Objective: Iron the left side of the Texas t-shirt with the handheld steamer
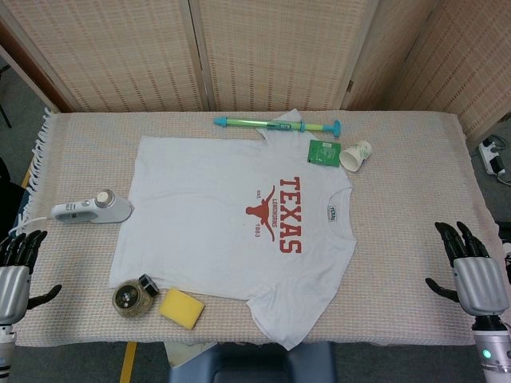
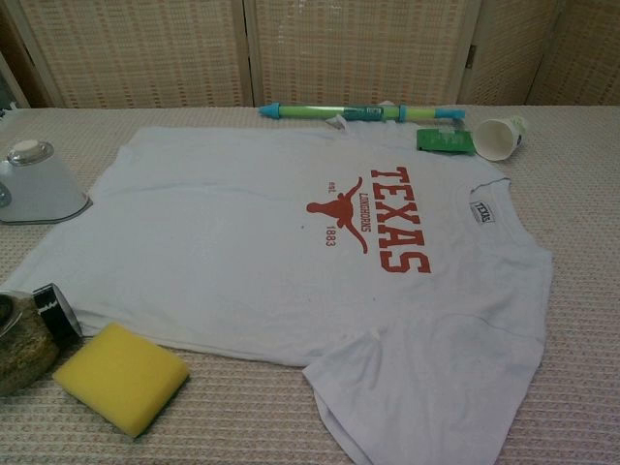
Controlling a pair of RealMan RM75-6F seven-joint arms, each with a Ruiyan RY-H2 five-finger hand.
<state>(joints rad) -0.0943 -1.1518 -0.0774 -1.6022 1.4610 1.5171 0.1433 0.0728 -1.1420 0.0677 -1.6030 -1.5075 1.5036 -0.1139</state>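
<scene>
A white t-shirt (image 1: 211, 219) with a red TEXAS longhorn print (image 1: 279, 215) lies flat across the table, collar toward the right; the chest view shows the t-shirt (image 2: 242, 242) too. The white handheld steamer (image 1: 92, 209) lies on its side just off the shirt's left edge, and the steamer (image 2: 37, 184) appears at the chest view's far left. My left hand (image 1: 16, 267) hovers open at the table's left edge, below the steamer and apart from it. My right hand (image 1: 471, 271) is open at the right edge, far from the shirt.
A green and blue water squirter (image 1: 275, 124), a green packet (image 1: 323, 151) and a tipped paper cup (image 1: 356, 155) lie at the back. A yellow sponge (image 1: 181, 307) and a round jar with a black lid (image 1: 133, 298) sit at the shirt's front left corner.
</scene>
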